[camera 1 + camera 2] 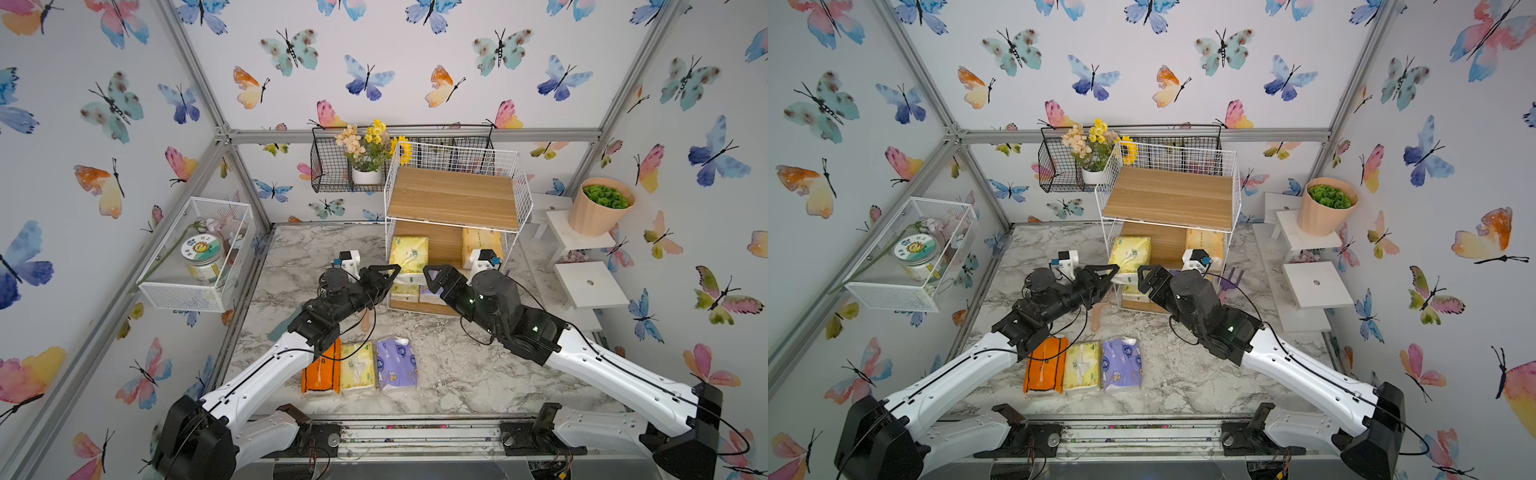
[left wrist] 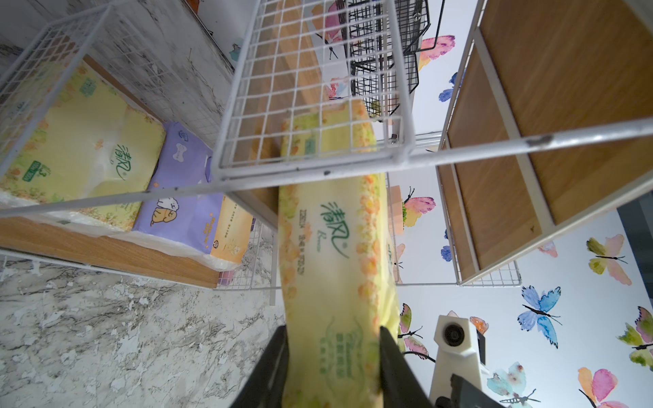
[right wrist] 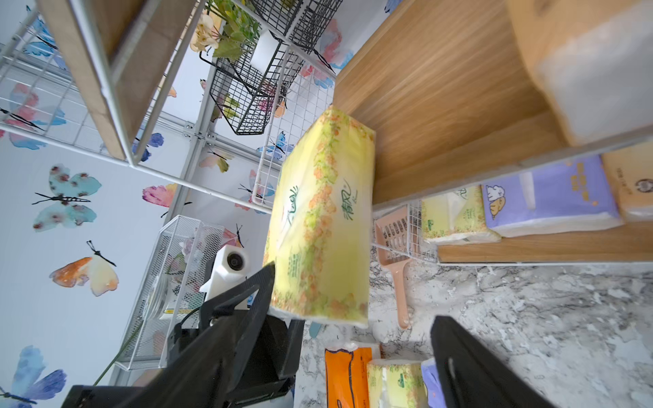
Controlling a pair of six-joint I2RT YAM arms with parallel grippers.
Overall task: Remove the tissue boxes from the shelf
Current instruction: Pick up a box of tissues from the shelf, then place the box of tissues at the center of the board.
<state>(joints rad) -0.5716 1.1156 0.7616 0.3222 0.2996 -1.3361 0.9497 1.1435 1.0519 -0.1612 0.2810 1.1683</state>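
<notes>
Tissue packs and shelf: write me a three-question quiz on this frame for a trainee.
1. True or false: the right pincer grips the yellow-green pack at the shelf.
2. How many packs lie on the marble table? A two, B three, C five.
3. Complete: the untouched pack on the middle tier is ___.
Key: 1 false, the left pincer holds it; 2 B; 3 light orange.
</notes>
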